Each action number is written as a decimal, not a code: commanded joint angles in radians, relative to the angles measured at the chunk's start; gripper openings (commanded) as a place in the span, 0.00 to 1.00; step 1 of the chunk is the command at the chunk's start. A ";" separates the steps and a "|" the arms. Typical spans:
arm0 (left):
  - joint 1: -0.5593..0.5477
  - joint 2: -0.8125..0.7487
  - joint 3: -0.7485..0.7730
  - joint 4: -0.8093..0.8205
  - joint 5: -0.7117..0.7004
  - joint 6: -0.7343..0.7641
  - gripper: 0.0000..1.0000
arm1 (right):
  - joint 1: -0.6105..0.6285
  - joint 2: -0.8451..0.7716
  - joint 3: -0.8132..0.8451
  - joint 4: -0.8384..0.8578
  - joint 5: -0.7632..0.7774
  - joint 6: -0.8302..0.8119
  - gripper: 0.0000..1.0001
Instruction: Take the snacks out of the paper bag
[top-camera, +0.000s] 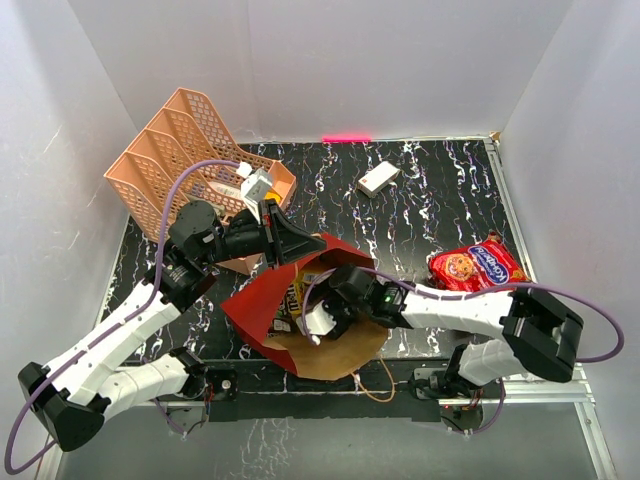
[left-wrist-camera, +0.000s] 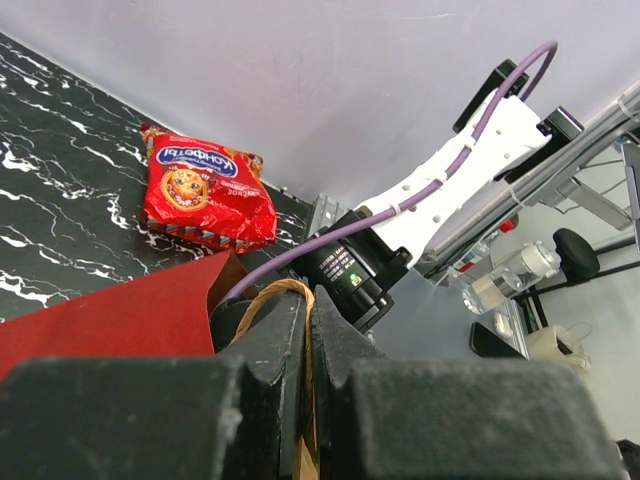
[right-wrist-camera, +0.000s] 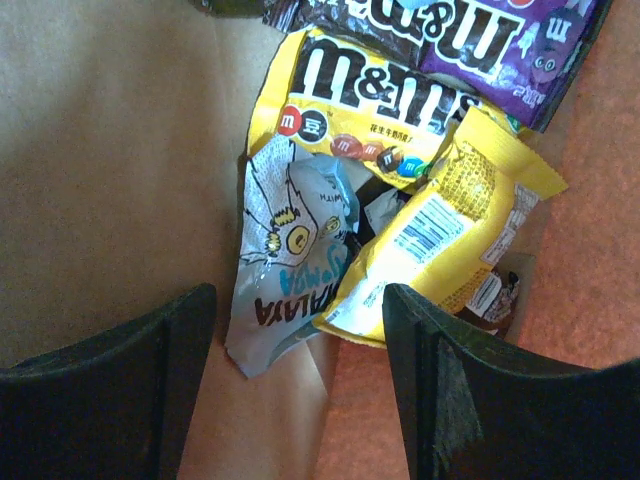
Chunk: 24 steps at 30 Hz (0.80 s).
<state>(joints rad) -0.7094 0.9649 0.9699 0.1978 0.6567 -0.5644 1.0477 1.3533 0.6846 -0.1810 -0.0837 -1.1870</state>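
The dark red paper bag lies tipped on the table, its brown mouth facing the arms. My left gripper is shut on the bag's cord handle, which runs between the fingers, beside the rim. My right gripper is inside the bag, jaws open. In front of it lie several snacks: a yellow packet, a crumpled yellow wrapper, a pale blue packet and a dark brown and purple one. The blue packet's lower end lies between my fingertips. The red cookie packet lies on the table to the right.
A peach lattice tray with small items stands at the back left, just behind my left wrist. A small white box lies at the back centre. White walls close in the black marbled table on three sides.
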 joint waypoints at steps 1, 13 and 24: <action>-0.004 -0.037 0.049 -0.011 -0.053 0.031 0.00 | -0.019 0.029 0.059 0.071 -0.088 -0.043 0.70; -0.003 -0.056 0.099 -0.116 -0.328 0.093 0.00 | -0.101 0.096 0.046 0.228 -0.110 -0.057 0.48; -0.004 0.096 0.153 0.014 -0.302 0.062 0.00 | -0.168 0.133 0.077 0.240 -0.108 -0.039 0.10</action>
<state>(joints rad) -0.7094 1.0050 1.0630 0.0822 0.3111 -0.4885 0.8982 1.4998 0.7319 -0.0120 -0.1898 -1.2285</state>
